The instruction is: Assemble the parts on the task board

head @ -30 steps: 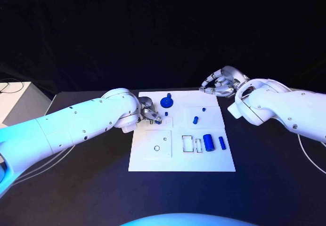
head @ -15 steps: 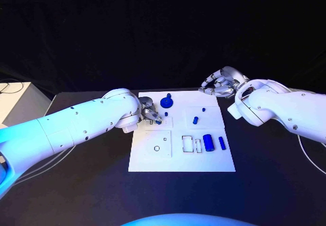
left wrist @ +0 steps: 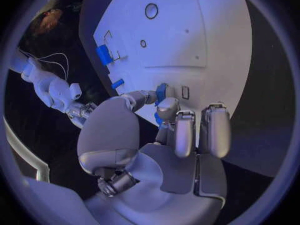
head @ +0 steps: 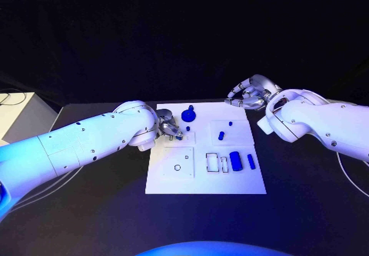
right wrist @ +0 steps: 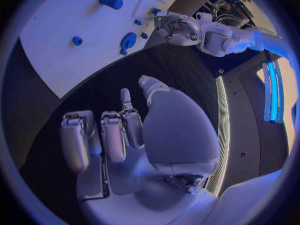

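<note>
**On the board's left side, the left hand pinches a small blue part**

On the black table [head: 92, 213] the white task board [head: 231, 184] lies in the middle, with both arms reaching in at its far end. The left hand [head: 170, 129] is over the board's upper left area, at about ten o'clock from the board's centre. Its fingertips [left wrist: 164, 105] are closed on a small blue part [left wrist: 161, 91] right at the board surface, next to a small rectangular slot [left wrist: 185, 92]. In the left wrist view the thumb and a finger meet on this piece while the other fingers are curled in toward the palm.

At two o'clock from that hand a round blue knob-shaped part [head: 190, 114] stands on the board, just beside the fingers. A small blue peg [head: 221, 135] sits near the board's centre, at three o'clock from the left hand. At four o'clock from the centre a blue cylinder [head: 236, 161] and a slim blue bar [head: 251, 161] lie side by side next to rectangular cut-outs [head: 217, 162].

The right hand [head: 247, 96] is off the board's far right corner, at one o'clock. Its fingers [right wrist: 112, 135] are curled loosely over bare table, gripping nothing.
</note>
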You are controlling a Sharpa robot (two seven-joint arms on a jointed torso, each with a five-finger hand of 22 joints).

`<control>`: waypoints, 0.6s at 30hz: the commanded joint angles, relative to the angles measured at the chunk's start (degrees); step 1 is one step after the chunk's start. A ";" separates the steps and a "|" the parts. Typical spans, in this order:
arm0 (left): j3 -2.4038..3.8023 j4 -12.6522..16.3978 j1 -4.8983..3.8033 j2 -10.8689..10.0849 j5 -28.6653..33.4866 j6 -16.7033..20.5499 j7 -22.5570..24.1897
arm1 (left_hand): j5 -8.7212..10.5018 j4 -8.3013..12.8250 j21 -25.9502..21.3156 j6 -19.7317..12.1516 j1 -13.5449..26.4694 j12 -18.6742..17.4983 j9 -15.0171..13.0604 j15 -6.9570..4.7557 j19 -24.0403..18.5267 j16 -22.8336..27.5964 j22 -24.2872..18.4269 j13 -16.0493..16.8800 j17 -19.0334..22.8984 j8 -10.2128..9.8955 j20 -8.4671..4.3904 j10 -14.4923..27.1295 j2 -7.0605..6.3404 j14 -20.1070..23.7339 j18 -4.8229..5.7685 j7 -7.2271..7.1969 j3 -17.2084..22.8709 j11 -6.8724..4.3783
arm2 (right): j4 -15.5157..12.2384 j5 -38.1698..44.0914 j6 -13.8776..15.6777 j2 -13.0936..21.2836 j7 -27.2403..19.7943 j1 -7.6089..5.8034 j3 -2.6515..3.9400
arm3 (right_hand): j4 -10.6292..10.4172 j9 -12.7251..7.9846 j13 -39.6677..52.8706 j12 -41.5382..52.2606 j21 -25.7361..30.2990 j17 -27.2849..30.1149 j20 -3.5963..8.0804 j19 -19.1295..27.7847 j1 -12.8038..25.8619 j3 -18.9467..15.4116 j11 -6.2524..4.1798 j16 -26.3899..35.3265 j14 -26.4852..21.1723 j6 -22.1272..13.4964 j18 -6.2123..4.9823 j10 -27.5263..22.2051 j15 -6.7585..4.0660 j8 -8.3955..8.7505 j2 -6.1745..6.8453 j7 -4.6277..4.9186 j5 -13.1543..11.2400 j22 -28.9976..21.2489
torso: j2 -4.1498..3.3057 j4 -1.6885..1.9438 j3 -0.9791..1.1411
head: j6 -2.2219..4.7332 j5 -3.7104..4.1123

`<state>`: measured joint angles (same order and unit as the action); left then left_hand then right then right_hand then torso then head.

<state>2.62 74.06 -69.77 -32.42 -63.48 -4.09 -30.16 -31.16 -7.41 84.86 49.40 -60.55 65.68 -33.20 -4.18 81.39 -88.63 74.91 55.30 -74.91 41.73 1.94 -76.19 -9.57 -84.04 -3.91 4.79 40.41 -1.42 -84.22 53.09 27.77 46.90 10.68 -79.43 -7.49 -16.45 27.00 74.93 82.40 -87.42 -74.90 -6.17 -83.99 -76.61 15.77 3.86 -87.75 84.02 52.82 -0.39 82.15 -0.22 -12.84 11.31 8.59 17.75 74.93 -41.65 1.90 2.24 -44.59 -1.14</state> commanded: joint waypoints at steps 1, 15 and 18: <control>0.08 0.26 0.03 0.07 -1.02 0.84 0.43 | -0.19 10.02 0.39 1.72 -0.27 0.34 -8.86 -0.34 0.55 -0.09 3.06 0.06 -13.33 0.14 -0.02 -0.34 0.40 -5.39 1.15 -1.73 9.93 0.06 | -0.04 0.21 -0.17 -0.02 -0.63 0.03 0.01 | -0.02 0.07 6.86 0.14 0.25 -8.77 0.54 -4.62 0.32 0.32 -0.11 0.35 4.43 -0.38 -0.32 0.13 -0.20 -0.30 0.14 -0.14 -0.30 13.51 | 0.01 0.00 0.00 | -0.05 -0.06; 0.14 -0.19 0.06 0.55 -2.18 0.31 0.33 | -0.20 10.04 0.40 1.74 -0.27 0.28 -8.91 -0.36 0.57 -0.08 3.09 -0.04 -13.31 0.14 -0.04 -0.32 0.40 -5.39 1.16 -1.75 10.00 0.05 | 0.07 0.24 -0.21 -0.07 -0.60 0.04 0.01 | -0.02 0.07 6.86 0.14 0.25 -8.77 0.54 -4.62 0.32 0.32 -0.11 0.35 4.43 -0.38 -0.32 0.13 -0.20 -0.30 0.14 -0.14 -0.30 13.51 | 0.06 0.00 0.03 | -0.22 -0.08; 0.10 -0.62 0.08 0.83 -2.25 0.12 0.30 | -0.20 10.04 0.40 1.74 -0.27 0.28 -8.91 -0.36 0.57 -0.08 3.09 -0.04 -13.31 0.14 -0.04 -0.32 0.40 -5.39 1.16 -1.75 10.00 0.05 | 0.07 0.24 -0.22 -0.09 -0.60 0.04 0.01 | -0.02 0.07 6.86 0.14 0.25 -8.77 0.54 -4.62 0.32 0.32 -0.11 0.35 4.43 -0.38 -0.32 0.13 -0.20 -0.30 0.14 -0.14 -0.30 13.51 | 0.02 -0.03 0.04 | -0.27 -0.04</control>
<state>2.70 73.56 -69.72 -31.80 -65.10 -3.74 -30.19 -31.16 -7.41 85.08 49.40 -60.55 65.68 -33.20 -4.17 81.59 -88.64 74.91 55.29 -74.91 41.72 1.75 -76.19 -9.57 -84.04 -3.92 4.79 40.41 -1.41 -84.12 53.09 27.78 46.84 10.67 -79.41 -7.49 -16.45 27.00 74.92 82.40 -87.42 -74.90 -6.17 -83.99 -76.61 15.77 3.86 -87.75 84.02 52.82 -0.39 82.15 -0.22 -12.84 11.31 8.59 17.75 74.92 -41.59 1.87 2.25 -44.81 -1.22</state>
